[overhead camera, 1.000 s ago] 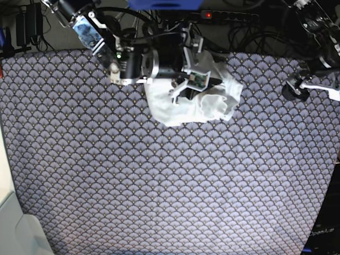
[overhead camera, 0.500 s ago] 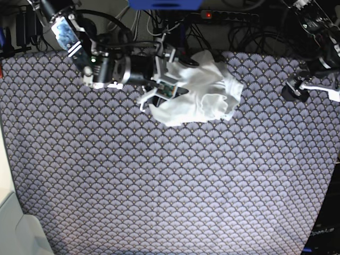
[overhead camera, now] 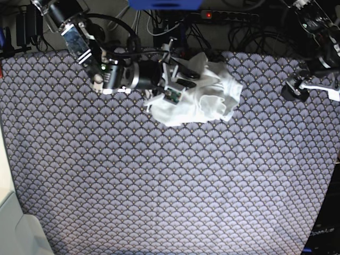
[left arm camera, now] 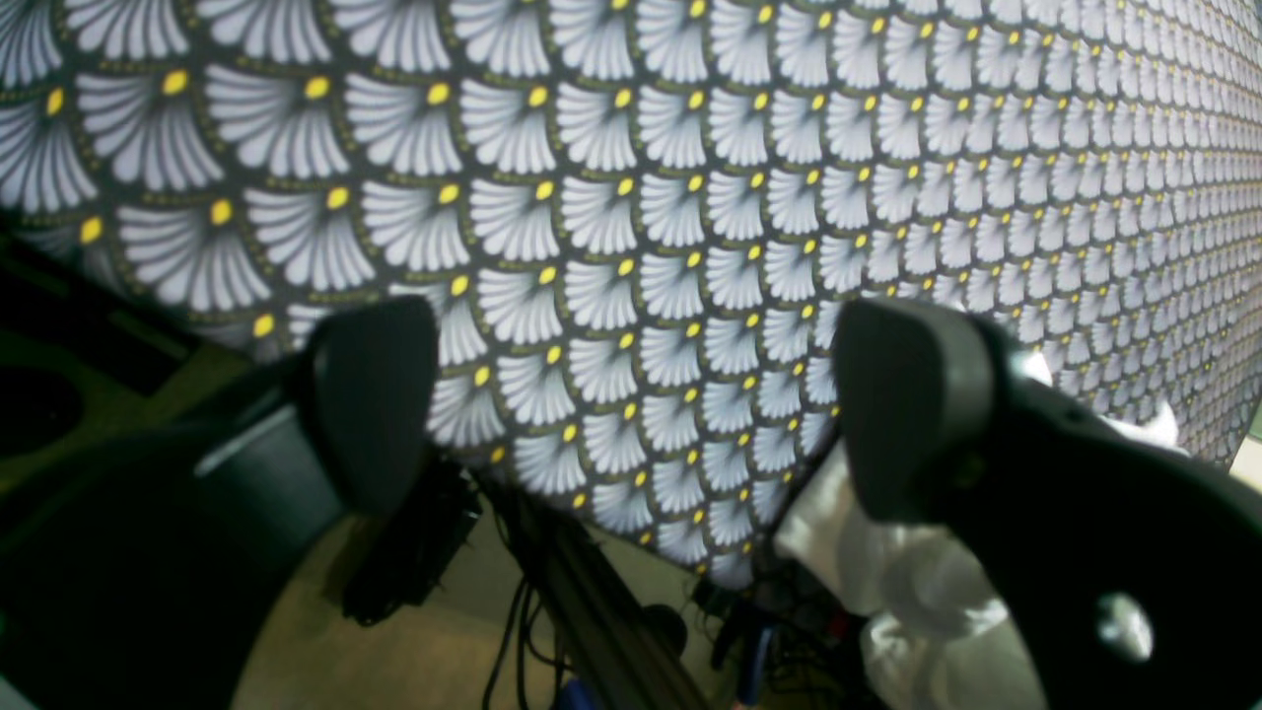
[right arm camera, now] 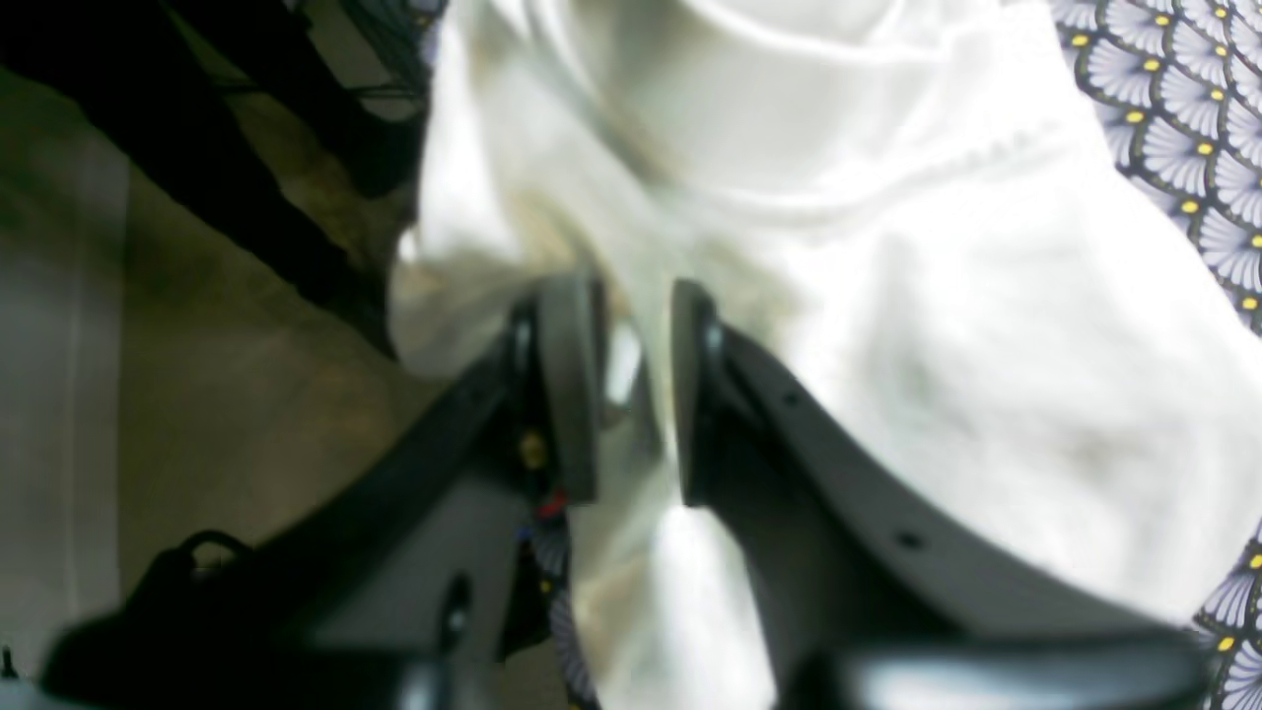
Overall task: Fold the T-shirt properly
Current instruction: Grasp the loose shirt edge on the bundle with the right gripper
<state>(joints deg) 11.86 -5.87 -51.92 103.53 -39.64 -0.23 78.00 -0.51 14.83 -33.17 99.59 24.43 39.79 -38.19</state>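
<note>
Base view: we see the T-shirt [overhead camera: 204,95] bunched in a crumpled white heap at the upper middle of the frame, lying on the fan-patterned tablecloth [overhead camera: 170,180] close to its far edge. Our right gripper [overhead camera: 180,79] reaches in from the upper left and sits at the heap's left side, against the cloth. Our left gripper [overhead camera: 297,87] stands at the right edge of the frame, well apart from the shirt.

Left wrist view: we see the left gripper [left arm camera: 631,404] with its two dark fingers spread wide and nothing between them but the patterned tablecloth [left arm camera: 690,177] behind. A bit of the white T-shirt [left arm camera: 887,582] shows at the lower right, partly hidden by the right-hand finger.

Right wrist view: our right gripper [right arm camera: 636,380] has its jaws nearly together, with a fold of the T-shirt [right arm camera: 887,296] between the pads. The white cloth fills most of the frame; the tablecloth [right arm camera: 1183,128] shows at the right edge.
</note>
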